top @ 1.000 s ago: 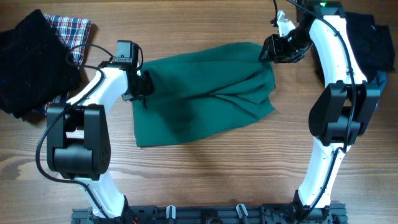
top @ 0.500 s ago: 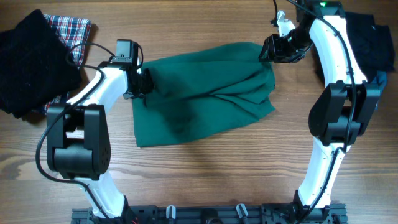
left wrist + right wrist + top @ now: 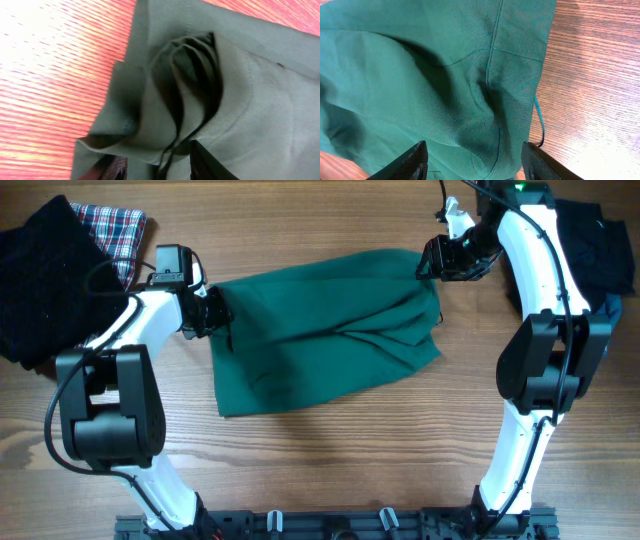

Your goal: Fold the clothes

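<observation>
Left gripper (image 3: 212, 315) sits part open on green cloth (image 3: 330, 335) at its left edge; right gripper (image 3: 426, 268) splayed over it

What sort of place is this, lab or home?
Probably a robot lab bench, not a home: two arms mounted on a black rail at the edge of a wood-grain table, a green garment spread between them, spare clothes piled at the far corners.
</observation>
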